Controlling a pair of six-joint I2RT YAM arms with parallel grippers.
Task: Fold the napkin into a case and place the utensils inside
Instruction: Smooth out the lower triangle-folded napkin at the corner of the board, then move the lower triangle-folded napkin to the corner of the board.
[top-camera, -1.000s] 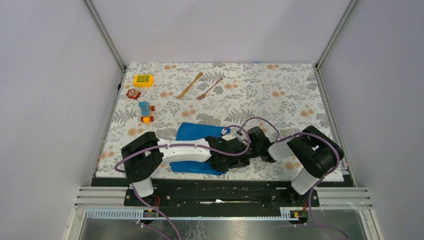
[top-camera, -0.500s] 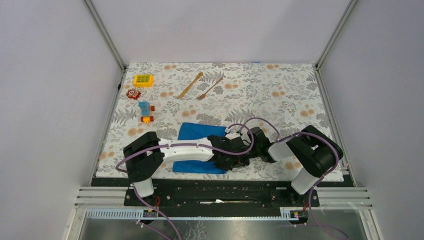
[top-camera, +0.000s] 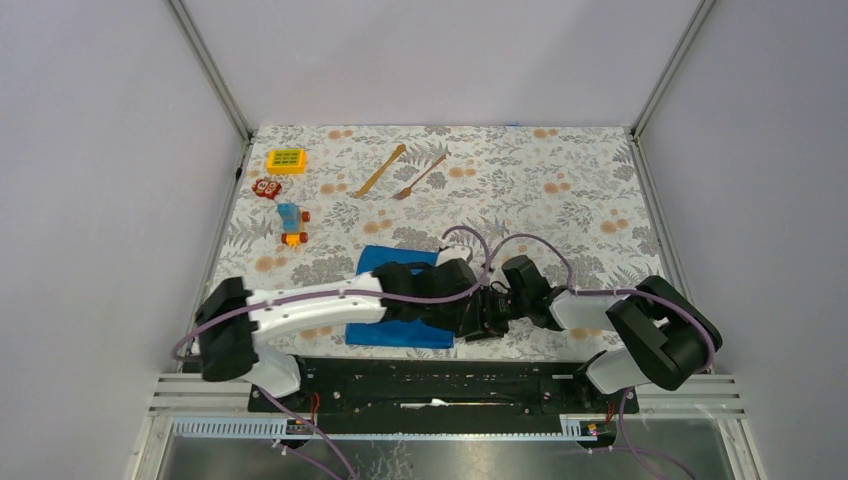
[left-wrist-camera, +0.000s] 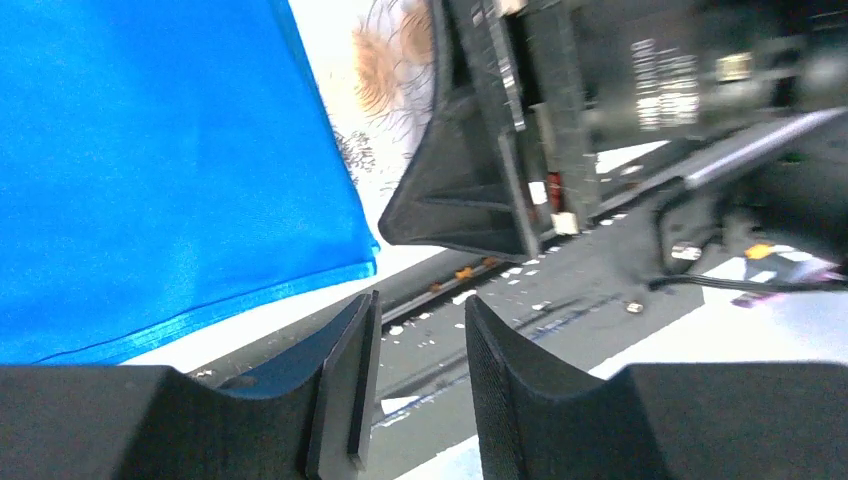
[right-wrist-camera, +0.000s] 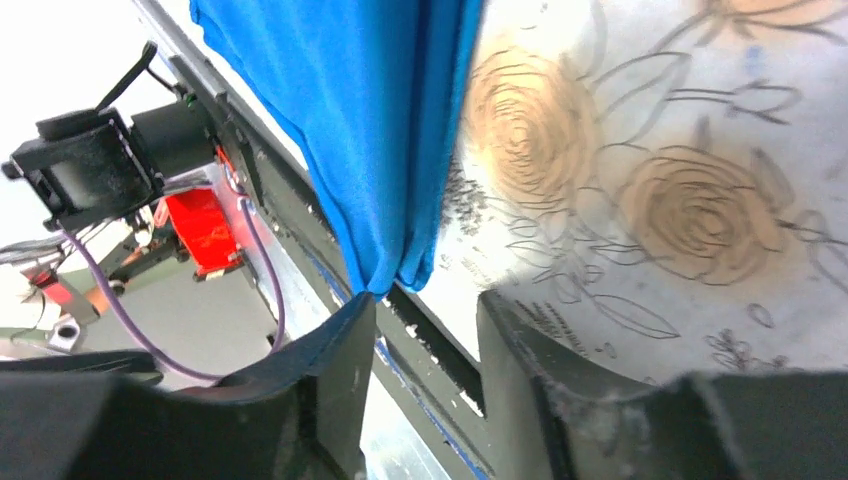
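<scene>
The royal-blue napkin (top-camera: 398, 332) lies folded flat near the table's front edge, mostly under my left arm. It fills the upper left of the left wrist view (left-wrist-camera: 150, 170) and hangs into the right wrist view (right-wrist-camera: 380, 120). My left gripper (top-camera: 466, 318) is open and empty just past the napkin's near right corner (left-wrist-camera: 418, 312). My right gripper (top-camera: 492, 312) faces it, open (right-wrist-camera: 425, 305), with the napkin's corner touching its left fingertip (right-wrist-camera: 355, 320). The wooden knife (top-camera: 381, 170) and fork (top-camera: 421, 176) lie far back on the table.
A yellow toy (top-camera: 286, 160), a red toy (top-camera: 266, 187) and a blue-orange toy (top-camera: 291, 224) sit at the far left. The black front rail (top-camera: 440, 375) runs just below both grippers. The two grippers are close together, nearly touching.
The left arm has stretched out, its elbow swinging left and lower. The right arm's elbow has moved right. Both grippers are still by the napkin's near right corner.
</scene>
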